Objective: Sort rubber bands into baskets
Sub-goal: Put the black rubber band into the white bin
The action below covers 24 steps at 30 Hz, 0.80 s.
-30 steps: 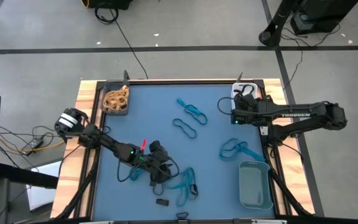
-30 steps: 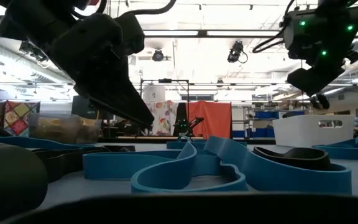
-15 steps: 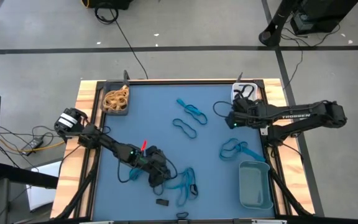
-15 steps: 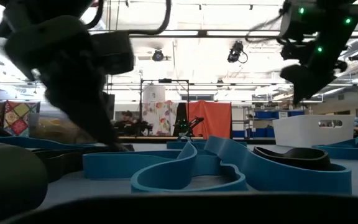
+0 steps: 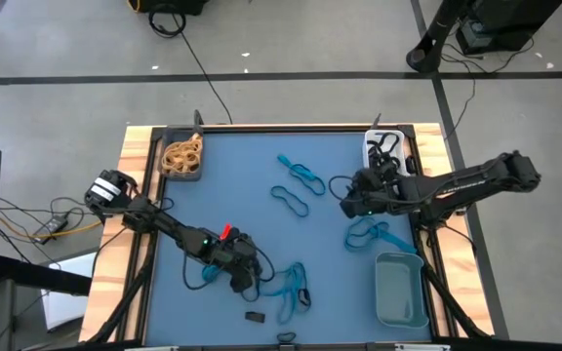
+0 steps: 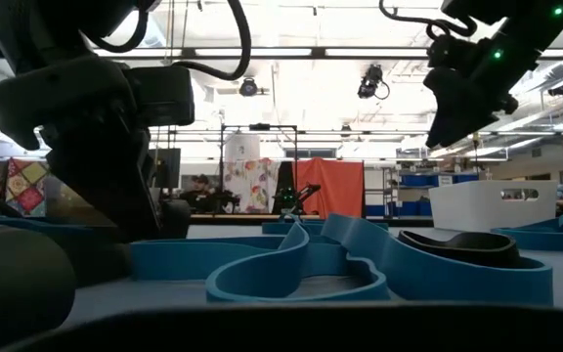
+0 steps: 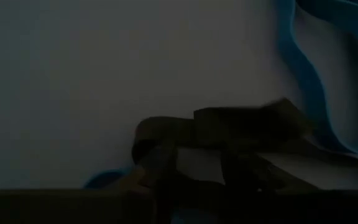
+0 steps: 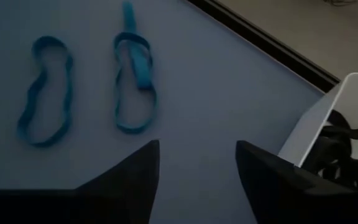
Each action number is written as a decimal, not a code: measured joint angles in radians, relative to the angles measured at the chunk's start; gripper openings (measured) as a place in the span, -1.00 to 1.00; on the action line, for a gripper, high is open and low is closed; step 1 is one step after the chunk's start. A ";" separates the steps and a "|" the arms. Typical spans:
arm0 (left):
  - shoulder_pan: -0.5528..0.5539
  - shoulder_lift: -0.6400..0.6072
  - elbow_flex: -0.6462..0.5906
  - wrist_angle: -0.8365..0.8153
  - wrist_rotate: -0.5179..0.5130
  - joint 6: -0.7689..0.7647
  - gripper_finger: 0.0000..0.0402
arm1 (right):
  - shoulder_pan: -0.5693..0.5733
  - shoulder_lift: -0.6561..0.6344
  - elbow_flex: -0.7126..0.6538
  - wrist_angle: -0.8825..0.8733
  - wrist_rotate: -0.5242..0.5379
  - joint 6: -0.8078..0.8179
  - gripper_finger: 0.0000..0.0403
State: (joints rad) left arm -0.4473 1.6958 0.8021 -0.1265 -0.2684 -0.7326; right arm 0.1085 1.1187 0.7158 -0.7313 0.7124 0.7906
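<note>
Swinging away from the white basket point(image 5: 382, 148) at the upper right of the desk point(image 5: 252, 166), the right gripper point(image 5: 347, 202) now hangs over open blue surface, jaws apart and empty. Two teal rubber bands point(image 8: 89, 93) lie ahead of it, toward frame centre, side by side, their long axes roughly along the gripper's line of sight; another teal tangle point(image 5: 374, 235) sits just below it in the high view, near the grey-teal basket point(image 5: 401, 289) at lower right. The left gripper point(image 5: 241, 276) has dropped onto the desk at lower centre, beside a teal heap point(image 5: 289, 283); whether its jaws hold anything cannot be told. Tan bands fill the dark basket point(image 5: 181, 156) at upper left. Clear desk surrounds the central bands.
</note>
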 joint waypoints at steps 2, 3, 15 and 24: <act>0.000 0.000 -0.001 0.003 -0.007 0.015 -0.44 | 0.013 0.011 0.000 0.008 0.000 0.002 0.07; 0.000 0.000 -0.001 0.005 -0.009 0.023 -0.50 | 0.018 0.019 0.000 0.010 0.000 0.006 0.06; 0.001 0.002 0.060 0.022 -0.068 0.145 -0.98 | 0.064 0.149 0.000 0.257 -0.077 -0.051 -0.15; 0.005 0.002 0.191 -0.164 -0.101 0.199 -0.96 | 0.125 0.384 0.000 0.665 -0.220 -0.266 -0.23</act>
State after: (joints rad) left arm -0.4419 1.6978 0.9927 -0.2901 -0.3691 -0.5337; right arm 0.2333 1.5028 0.7155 -0.0666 0.4921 0.5245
